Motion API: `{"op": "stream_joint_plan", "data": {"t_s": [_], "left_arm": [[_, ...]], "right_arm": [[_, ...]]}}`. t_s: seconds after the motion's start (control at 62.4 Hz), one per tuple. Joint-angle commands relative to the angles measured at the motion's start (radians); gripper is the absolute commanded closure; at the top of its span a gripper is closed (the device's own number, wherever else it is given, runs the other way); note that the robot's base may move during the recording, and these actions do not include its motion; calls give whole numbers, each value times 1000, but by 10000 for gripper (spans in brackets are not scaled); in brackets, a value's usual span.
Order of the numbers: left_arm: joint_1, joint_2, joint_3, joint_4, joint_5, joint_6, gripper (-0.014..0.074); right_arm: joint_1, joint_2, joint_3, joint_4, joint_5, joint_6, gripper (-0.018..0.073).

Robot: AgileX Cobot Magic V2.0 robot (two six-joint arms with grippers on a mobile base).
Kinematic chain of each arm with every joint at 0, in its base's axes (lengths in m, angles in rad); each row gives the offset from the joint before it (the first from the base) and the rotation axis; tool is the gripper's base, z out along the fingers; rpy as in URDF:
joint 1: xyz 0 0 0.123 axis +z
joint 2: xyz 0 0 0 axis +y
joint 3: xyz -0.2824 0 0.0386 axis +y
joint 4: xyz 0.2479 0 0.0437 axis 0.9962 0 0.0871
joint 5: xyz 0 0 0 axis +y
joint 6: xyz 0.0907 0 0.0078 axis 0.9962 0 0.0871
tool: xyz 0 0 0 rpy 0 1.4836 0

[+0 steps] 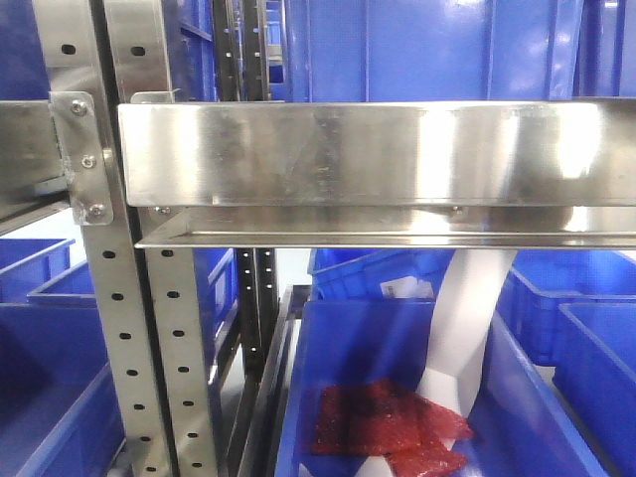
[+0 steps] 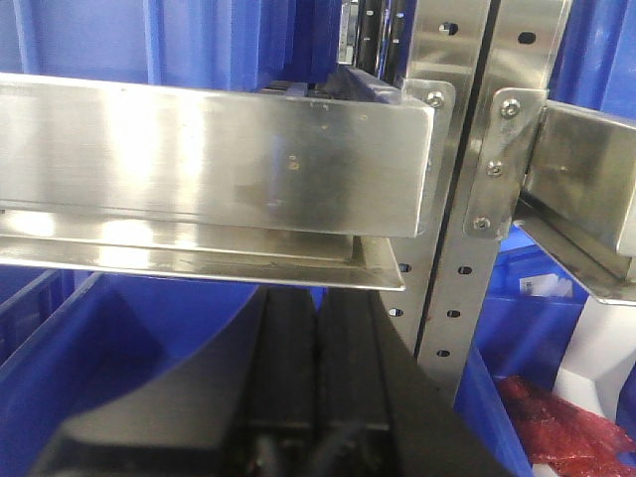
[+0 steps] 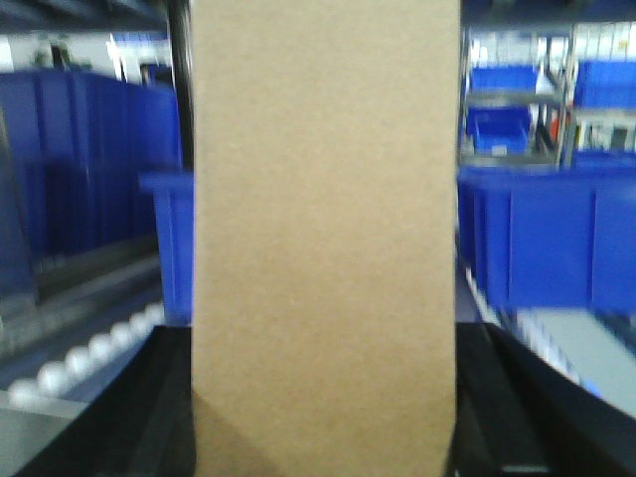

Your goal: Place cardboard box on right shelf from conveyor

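Note:
The plain tan cardboard box [image 3: 326,199] stands upright and fills the middle of the right wrist view. My right gripper [image 3: 323,358] is shut on it, with a black finger [image 3: 159,407] pressed against each side. The right shelf [image 1: 378,154] is a shiny steel rack shelf with a broad front lip that spans the front view at mid-height. Neither gripper shows in that view. My left gripper [image 2: 320,303] is shut with nothing between its fingers, its tips just under a steel shelf lip [image 2: 219,159]. The conveyor is in view at the lower left of the right wrist view.
Perforated steel uprights [image 1: 119,318] stand left of the shelf. Blue bins [image 1: 378,378] sit below it, one holding red packets [image 1: 393,427] and a white post [image 1: 467,328]. More blue bins [image 3: 537,229] and a row of white rollers [image 3: 89,358] lie beyond the box.

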Motion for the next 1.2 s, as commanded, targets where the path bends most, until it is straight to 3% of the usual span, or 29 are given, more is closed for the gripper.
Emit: {"op": "stream_joint_plan", "data": {"t_s": [0.0,0.24,0.464,0.721,1.057,1.185], "left_arm": [[0,-8,10,1,-86,-5,713],[0,-8,10,1,-86,-5,713],[0,-8,10,1,-86,-5,713],[0,-8,10,1,-86,-5,713],[0,-8,10,1,-86,-5,713],[0,-8,10,1,-86,-5,713]], "right_arm": [[-5,78,-127,5,-119,-4,507],[-5,413,-363,-94,-71,-56,505],[20,703,-501,-258,-80,-275,505],[162,952,-515,-464,-102,-548,505],[187,1152,-515,-747,-239,-560,505],[187,1192,-515,-770,-251,-559,505]]}}
